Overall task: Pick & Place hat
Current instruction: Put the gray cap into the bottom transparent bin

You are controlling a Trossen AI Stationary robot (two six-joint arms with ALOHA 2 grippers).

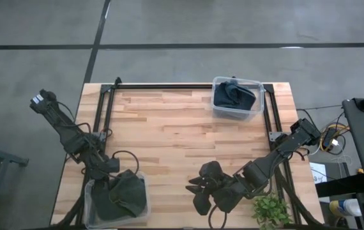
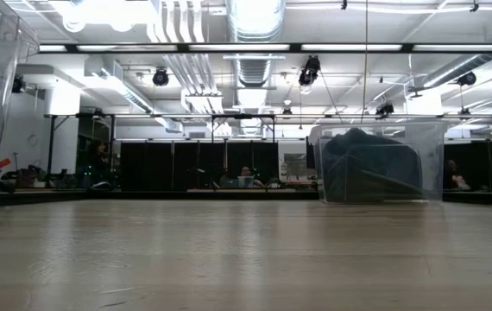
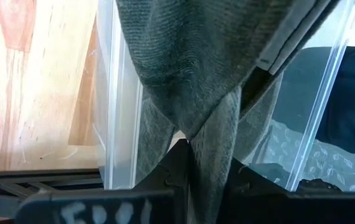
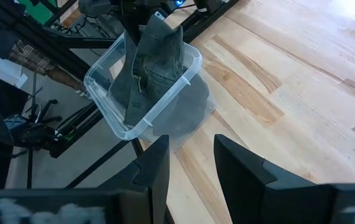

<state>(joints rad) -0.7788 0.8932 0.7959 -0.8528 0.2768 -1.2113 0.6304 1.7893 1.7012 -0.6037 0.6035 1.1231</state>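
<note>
Grey hat fills the left wrist view, pinched tight in left claw over the near-left bin, probably to lift it out. Right claw hovers above tabletop, fingers apart, empty. Far bin holds dark cloth.

Dark grey-green hat, soft knitted cloth, crumpled, hanging partly over the rim of a clear plastic bin at the near left corner of the tabletop. Left hand pinches a fold of it. Second dark hat, possibly more than one, bunched in the far bin.
</note>
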